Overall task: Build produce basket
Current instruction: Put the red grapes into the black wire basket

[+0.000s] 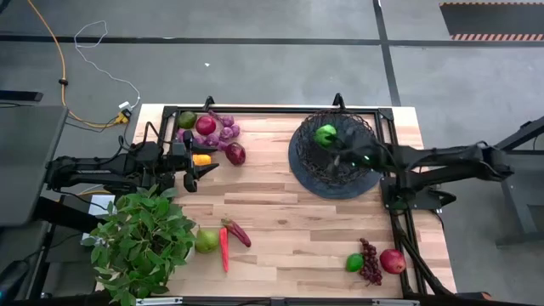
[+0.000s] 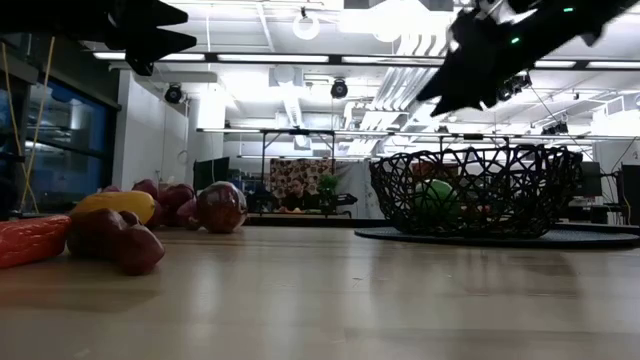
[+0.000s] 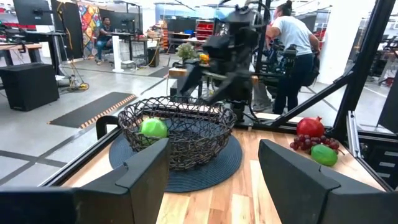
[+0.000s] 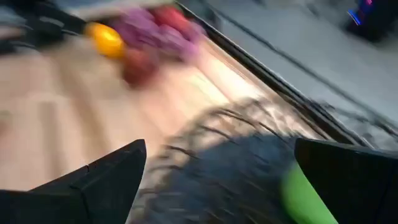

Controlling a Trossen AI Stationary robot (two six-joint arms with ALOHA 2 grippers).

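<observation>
Overhead: right tool (image 1: 347, 158) hung spread wide and empty over the basket (image 1: 333, 183), a lime (image 1: 325, 133) beneath it. Left wrist: left tool (image 3: 214, 177) stood parted, empty (risk: dropping low could hit the yellow fruit).

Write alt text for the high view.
A black wire basket holding one green fruit sits right of centre on a wooden table, the right gripper open above it. Fruit clusters lie around; the left gripper hovers near a yellow fruit.
</observation>
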